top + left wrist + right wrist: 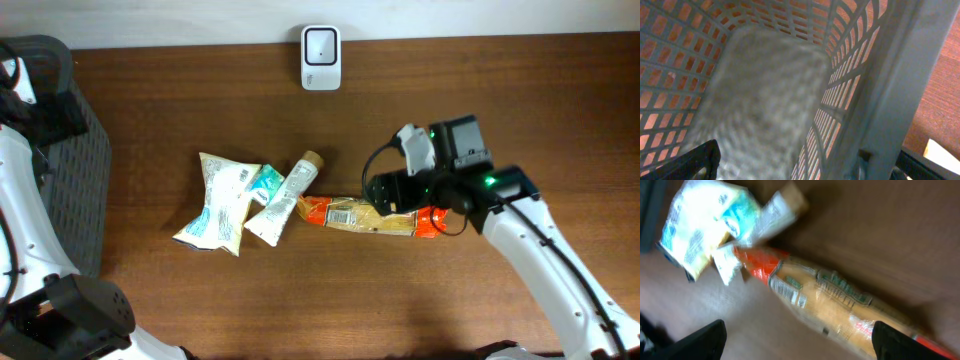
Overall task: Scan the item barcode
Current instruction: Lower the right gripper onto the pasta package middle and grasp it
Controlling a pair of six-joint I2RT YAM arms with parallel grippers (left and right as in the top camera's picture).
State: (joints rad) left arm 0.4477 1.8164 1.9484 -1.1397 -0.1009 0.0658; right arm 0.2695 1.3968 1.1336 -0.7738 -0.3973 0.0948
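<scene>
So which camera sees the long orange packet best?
The right wrist view: the orange packet fills the picture close up, its white labels showing, though a bit blurry. The overhead view shows it small, partly hidden under the right gripper. The left wrist view misses it, seeing mostly the grey basket.

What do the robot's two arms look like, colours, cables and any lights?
The left arm and right arm are smooth white links joined by black joints. The right arm ends in a boxy black wrist with small green lights and a looping black cable. The left tool and right tool show black fingers.
</scene>
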